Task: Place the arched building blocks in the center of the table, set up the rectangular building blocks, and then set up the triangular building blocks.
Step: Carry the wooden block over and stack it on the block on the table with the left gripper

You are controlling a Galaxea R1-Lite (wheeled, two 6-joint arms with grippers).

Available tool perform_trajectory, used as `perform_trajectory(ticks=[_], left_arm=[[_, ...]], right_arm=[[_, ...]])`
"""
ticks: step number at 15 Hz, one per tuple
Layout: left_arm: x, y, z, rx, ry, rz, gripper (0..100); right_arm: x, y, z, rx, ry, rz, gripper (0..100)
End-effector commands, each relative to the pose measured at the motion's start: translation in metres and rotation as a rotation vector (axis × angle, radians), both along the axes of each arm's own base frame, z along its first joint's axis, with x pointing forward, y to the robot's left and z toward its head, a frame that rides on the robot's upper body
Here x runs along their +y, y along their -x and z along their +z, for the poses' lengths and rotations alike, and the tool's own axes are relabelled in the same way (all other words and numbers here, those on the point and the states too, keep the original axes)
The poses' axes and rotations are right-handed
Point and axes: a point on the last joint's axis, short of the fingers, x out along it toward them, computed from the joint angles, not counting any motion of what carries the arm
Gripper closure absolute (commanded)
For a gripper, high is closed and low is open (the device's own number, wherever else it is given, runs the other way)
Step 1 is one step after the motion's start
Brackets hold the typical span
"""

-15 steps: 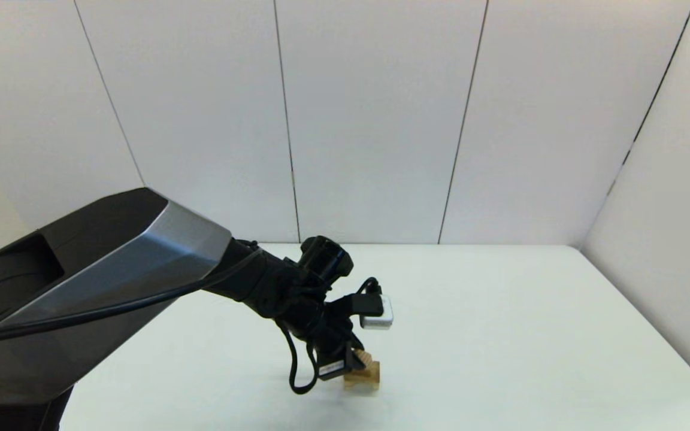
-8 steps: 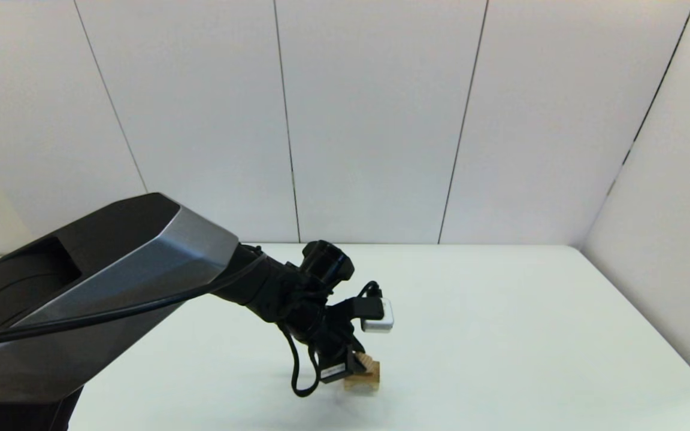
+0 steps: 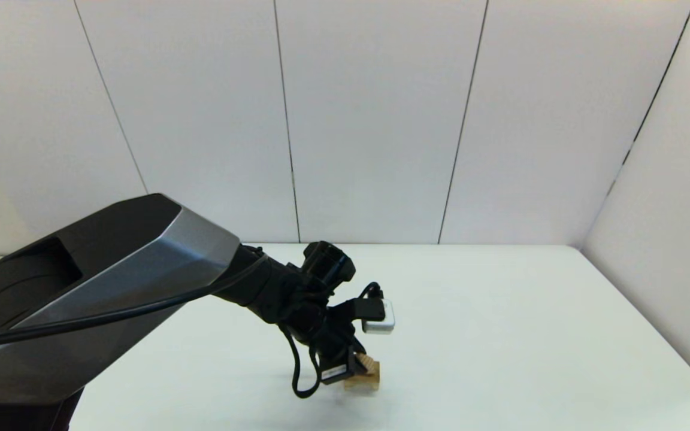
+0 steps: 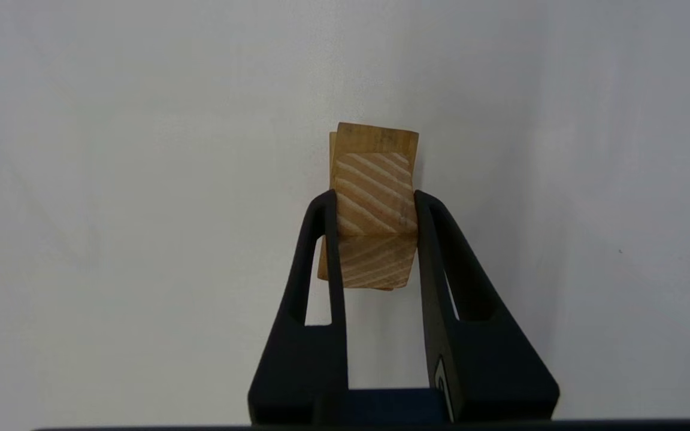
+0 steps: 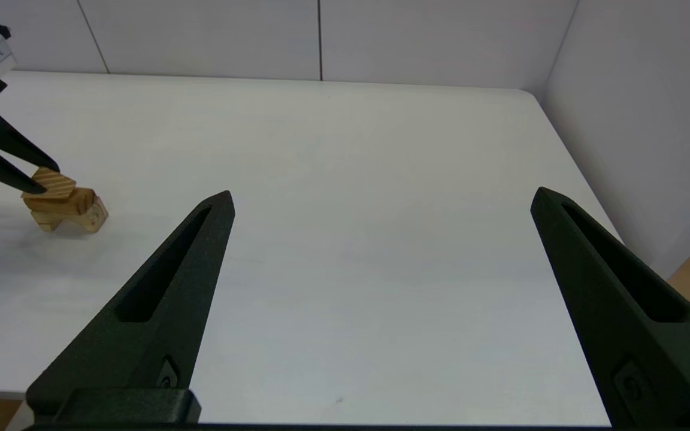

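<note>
Little has moved since the earlier frames: the left arm has been lowered slightly, while the left gripper [image 3: 352, 363] is kept at the same spot over the blocks, which have not shifted. The left gripper is seen closed on the wedge [image 4: 374, 206], its two black fingers [image 4: 321, 239] pressed against opposite sides of the small striped piece. The wedge is held on top of the stack, resting on or just above the slab [image 4: 375, 136]; contact between them cannot be told. In the right wrist view the wedge [image 5: 51, 182] is seen tilted at the gripper tips, with the slab [image 5: 60, 202] lying flat beneath it and the arch [image 5: 75, 220] at the bottom, standing on the table [image 5: 345, 179]. In the head view the stack [image 3: 364, 378] is found near the front middle of the table [image 3: 501, 335], partly covered by the left gripper, so that single blocks are not easily told apart there. The left arm is stretched from the robot's left side across the table toward the stack. The right gripper [image 5: 381, 200] is held well apart from the stack, above the table's right side, with its fingers [image 5: 189, 263] spread wide and nothing between them.
</note>
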Motion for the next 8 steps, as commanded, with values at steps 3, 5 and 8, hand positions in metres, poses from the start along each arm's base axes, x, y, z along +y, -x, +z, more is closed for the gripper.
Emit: perform_trajectory(ticks=[3,5,8], left_arm=[[-0.0061,-0.0004,-0.0064,0.004,-0.003,-0.016,100],[-0.0066,-0.0010,-0.0082,0.008,-0.005,-0.014,100],[-0.0066,-0.0010,-0.0083,0.009,-0.005,-0.011,100]], right_arm=[[0.0000,0.0000,-0.0001,0.000,0.000,0.001,0],[0.0000,0.0000,-0.0001,0.000,0.000,0.001,0],[0.0000,0.0000,-0.0001,0.000,0.000,0.001,0]])
